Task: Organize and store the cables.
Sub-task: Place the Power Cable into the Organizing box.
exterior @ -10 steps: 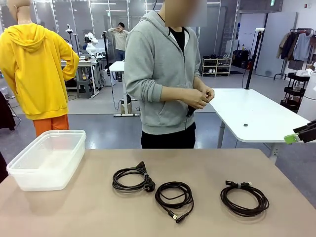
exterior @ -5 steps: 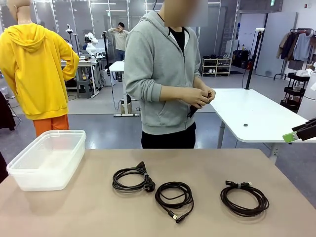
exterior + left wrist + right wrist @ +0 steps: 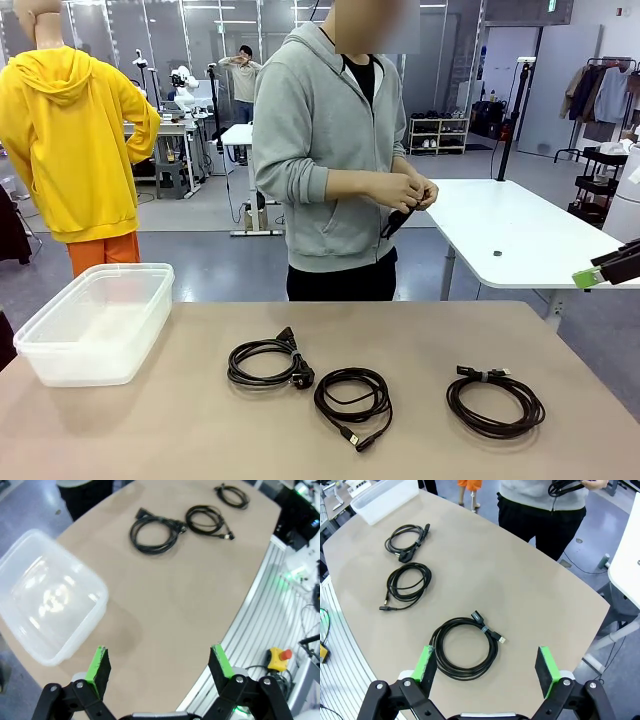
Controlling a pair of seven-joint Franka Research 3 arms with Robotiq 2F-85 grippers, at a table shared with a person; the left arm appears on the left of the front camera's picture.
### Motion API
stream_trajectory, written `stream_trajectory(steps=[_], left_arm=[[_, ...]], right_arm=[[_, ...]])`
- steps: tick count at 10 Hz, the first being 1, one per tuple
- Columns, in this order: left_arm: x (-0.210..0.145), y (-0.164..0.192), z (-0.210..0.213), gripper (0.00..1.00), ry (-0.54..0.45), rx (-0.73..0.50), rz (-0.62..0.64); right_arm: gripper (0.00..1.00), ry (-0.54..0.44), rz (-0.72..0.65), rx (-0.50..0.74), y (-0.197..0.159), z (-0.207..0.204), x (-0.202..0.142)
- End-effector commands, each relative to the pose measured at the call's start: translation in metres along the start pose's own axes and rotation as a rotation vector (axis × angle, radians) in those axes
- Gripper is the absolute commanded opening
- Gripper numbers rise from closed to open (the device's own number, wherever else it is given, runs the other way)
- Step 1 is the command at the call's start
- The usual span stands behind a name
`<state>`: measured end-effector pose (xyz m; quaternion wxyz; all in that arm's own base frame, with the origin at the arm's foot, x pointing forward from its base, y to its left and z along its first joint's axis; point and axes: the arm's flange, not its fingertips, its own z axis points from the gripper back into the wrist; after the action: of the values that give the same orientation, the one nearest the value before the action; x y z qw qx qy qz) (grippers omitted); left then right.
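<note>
Three black cables coiled on the table [image 3: 180, 430], a fourth cable [image 3: 565, 487] in the person's hands [image 3: 405, 190]; one clear tub [image 3: 80, 365]; two grippers.
Left coil [image 3: 268, 363] has a chunky plug, middle coil [image 3: 352, 395] a small connector, right coil [image 3: 495, 400] a tie; all thin, apart in a row. Tub at the table's left. Left gripper [image 3: 159, 655] and right gripper [image 3: 485, 655] both released, jaws wide, the right above the right coil.
</note>
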<state>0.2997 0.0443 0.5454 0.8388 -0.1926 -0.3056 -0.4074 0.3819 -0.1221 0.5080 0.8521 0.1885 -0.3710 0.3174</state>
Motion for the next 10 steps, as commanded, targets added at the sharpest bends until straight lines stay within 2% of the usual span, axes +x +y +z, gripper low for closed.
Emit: stream_trajectory(steps=[1,3,5,7,8,9,10], left_arm=[[0.083,-0.015,-0.037,1.0,0.028,-0.059,-0.011],[0.144,-0.037,-0.072,1.0,0.07,-0.078,0.051],[0.188,-0.054,-0.118,1.0,0.151,0.041,0.112],[0.204,-0.072,-0.174,1.0,0.236,-0.003,0.13],[0.206,-0.076,-0.196,1.0,0.247,0.004,0.138],[0.203,-0.073,-0.202,1.0,0.271,-0.042,0.081],[0.197,-0.076,-0.187,1.0,0.225,-0.017,0.124]], right_arm=[[1.0,0.011,-0.018,0.004,0.0,0.0,0.005],[1.0,0.011,-0.018,0.004,0.0,0.0,0.005],[1.0,0.011,-0.018,0.004,0.0,0.0,0.005],[1.0,0.011,-0.018,0.004,0.0,0.0,0.005],[1.0,0.011,-0.018,0.004,0.0,0.0,0.005],[1.0,0.011,-0.018,0.004,0.0,0.0,0.005],[1.0,0.011,-0.018,0.004,0.0,0.0,0.005]])
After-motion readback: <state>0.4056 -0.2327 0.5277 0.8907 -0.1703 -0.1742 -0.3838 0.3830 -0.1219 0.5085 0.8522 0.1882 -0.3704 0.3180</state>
